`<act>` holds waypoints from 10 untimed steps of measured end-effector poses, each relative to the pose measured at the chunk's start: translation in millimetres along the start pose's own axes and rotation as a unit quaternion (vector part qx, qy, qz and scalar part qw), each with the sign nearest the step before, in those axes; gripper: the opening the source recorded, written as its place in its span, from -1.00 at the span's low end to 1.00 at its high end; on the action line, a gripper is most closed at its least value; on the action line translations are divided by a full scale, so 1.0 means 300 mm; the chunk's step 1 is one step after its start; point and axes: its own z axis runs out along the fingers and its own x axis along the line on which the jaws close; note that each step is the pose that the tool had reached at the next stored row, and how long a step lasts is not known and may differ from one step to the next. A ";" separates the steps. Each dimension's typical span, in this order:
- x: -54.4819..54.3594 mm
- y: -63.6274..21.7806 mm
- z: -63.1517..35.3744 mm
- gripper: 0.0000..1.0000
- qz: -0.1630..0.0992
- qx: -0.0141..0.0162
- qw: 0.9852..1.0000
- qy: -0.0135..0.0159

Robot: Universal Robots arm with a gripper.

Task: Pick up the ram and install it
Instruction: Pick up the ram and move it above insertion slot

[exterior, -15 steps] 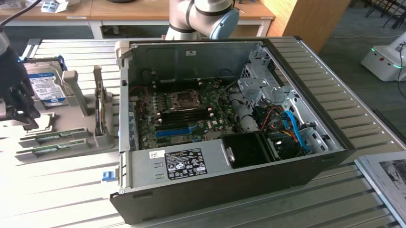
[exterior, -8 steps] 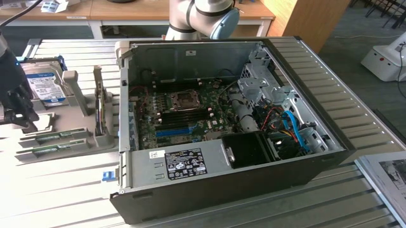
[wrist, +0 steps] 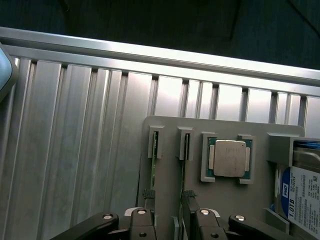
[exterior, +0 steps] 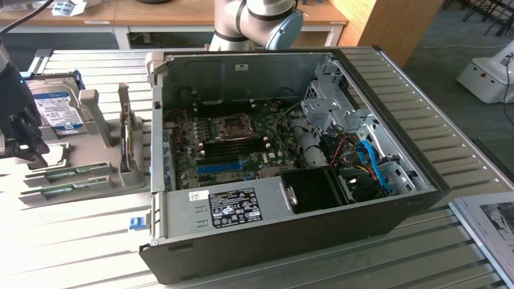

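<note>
The arm [exterior: 257, 24] rises from behind the case [exterior: 265, 250]. Its hand [wrist: 168, 196] hangs at the exterior view's left edge, over the grey tray [wrist: 167, 127] on the slatted bench [wrist: 75, 150]. The fingers [wrist: 142, 222] are partly open and pinch nothing; they point down at the near ends of two green sticks.

The ram [wrist: 186, 150] stands edge-up in a tray slot, just beside the other stick [wrist: 154, 147] in the next slot. Both run away from the fingertips, one in line with each finger, so I cannot tell which the hand is centred on. Past the ram's slot a CPU [wrist: 229, 158] lies flat in its holder, and a hard drive [wrist: 306, 200] sits beyond that.

The exterior view shows the case lying open on its side, with the motherboard [exterior: 233, 144] and its blue slots well apart from the tray. The wrist view shows the finger spread and the sticks' thin edges.
</note>
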 end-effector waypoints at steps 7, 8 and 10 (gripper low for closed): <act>0.000 0.000 0.007 -0.29 0.000 0.000 1.000 0.000; 0.000 0.000 0.009 -0.29 0.000 0.000 1.000 0.000; 0.000 -0.001 0.013 -0.29 0.000 0.000 1.000 0.000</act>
